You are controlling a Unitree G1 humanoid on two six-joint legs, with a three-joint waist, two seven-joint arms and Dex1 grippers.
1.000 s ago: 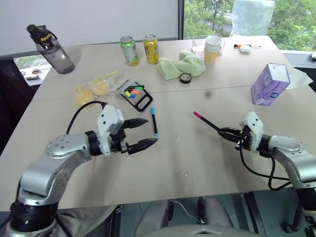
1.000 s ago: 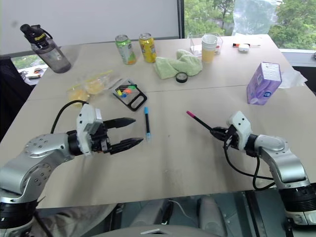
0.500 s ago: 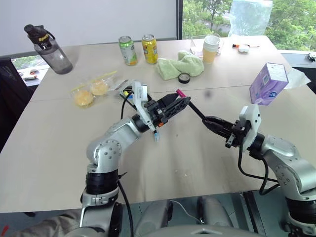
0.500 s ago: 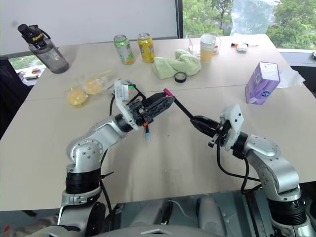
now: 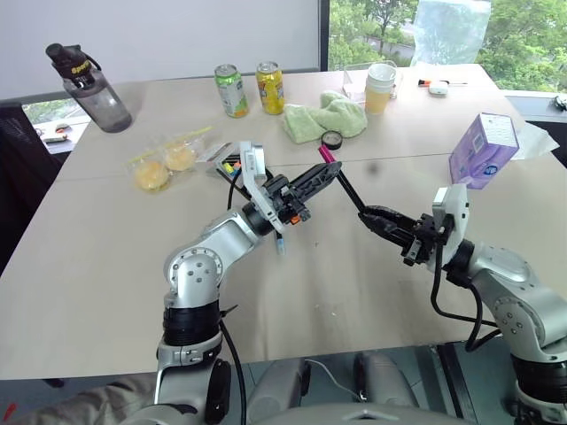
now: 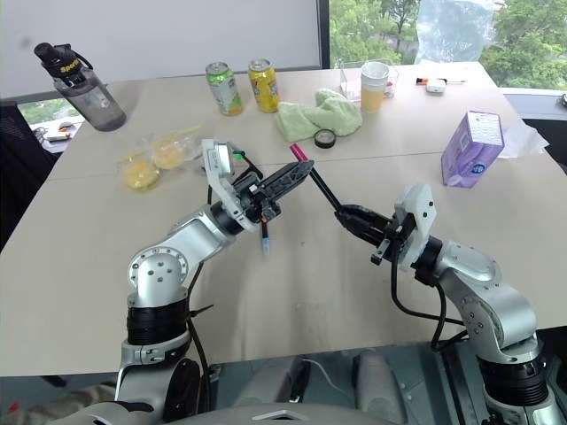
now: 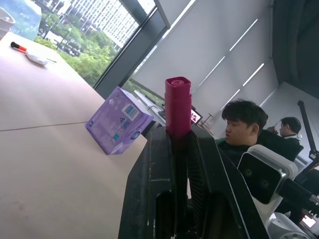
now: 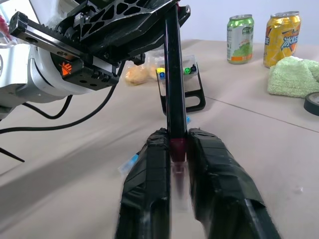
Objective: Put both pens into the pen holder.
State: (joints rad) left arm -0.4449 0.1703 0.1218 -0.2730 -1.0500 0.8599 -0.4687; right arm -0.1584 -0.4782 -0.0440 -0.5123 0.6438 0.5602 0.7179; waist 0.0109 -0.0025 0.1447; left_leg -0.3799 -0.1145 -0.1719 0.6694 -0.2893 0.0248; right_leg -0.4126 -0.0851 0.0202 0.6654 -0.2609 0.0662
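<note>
A thin black pen with a pink end (image 5: 348, 189) hangs in the air over the middle of the table, held between both grippers. My left gripper (image 5: 332, 173) is shut on it just below the pink end (image 7: 177, 107). My right gripper (image 5: 365, 214) has its fingers pressed against both sides of the pen's lower end (image 8: 173, 74). The pen with light-blue ends (image 6: 263, 241) lies on the table beneath my left forearm, partly hidden. The pen holder (image 8: 182, 92), a flat black case with a loop frame and coloured items, lies just behind my left arm.
At the back of the table stand two cans (image 5: 233, 90), a green cloth (image 5: 325, 115), a black tape roll (image 5: 332, 139) and a cup (image 5: 382, 87). A purple box (image 5: 483, 150) is at the right, a water bottle (image 5: 91, 87) far left, and snack bags (image 5: 164, 164) lie near the holder.
My right gripper lifted the pink-ended pen up and to the left. My left gripper swung right from beside the blue-tipped pen, then shut on the pink-ended pen's upper end.
</note>
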